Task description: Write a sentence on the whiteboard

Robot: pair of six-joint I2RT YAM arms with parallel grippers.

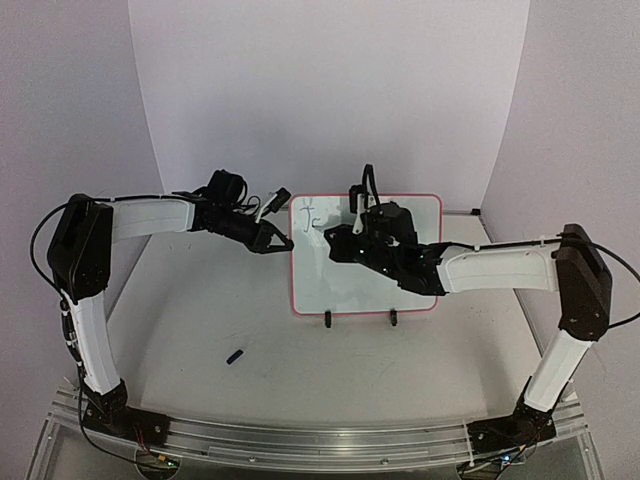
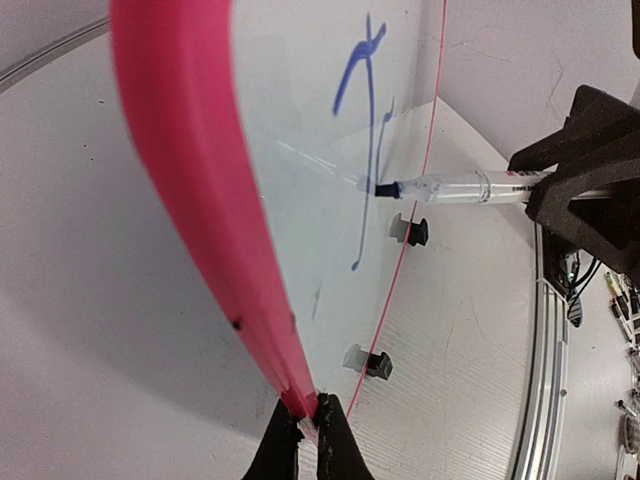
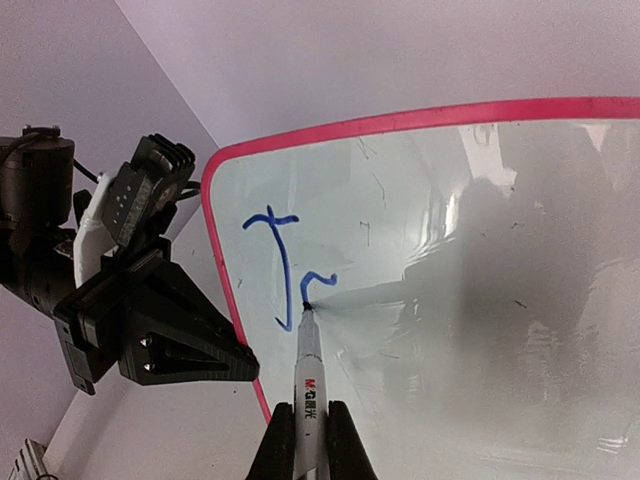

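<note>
The whiteboard [image 1: 400, 290], white with a pink-red rim, stands upright on two black clip feet. Blue marker strokes [image 3: 285, 265] show a "J" and the start of a second letter at its upper left; they also show in the top view [image 1: 310, 215] and the left wrist view [image 2: 365, 120]. My left gripper [image 2: 310, 412] is shut on the whiteboard's left rim [image 2: 190, 170]. My right gripper [image 3: 308, 425] is shut on a white marker [image 3: 308, 375] whose tip touches the board at the second letter. The marker also shows in the left wrist view [image 2: 450, 188].
A small dark marker cap [image 1: 235, 357] lies on the table in front of the left arm. A metal rail [image 1: 300, 440] runs along the near edge. White backdrop walls stand behind and at both sides.
</note>
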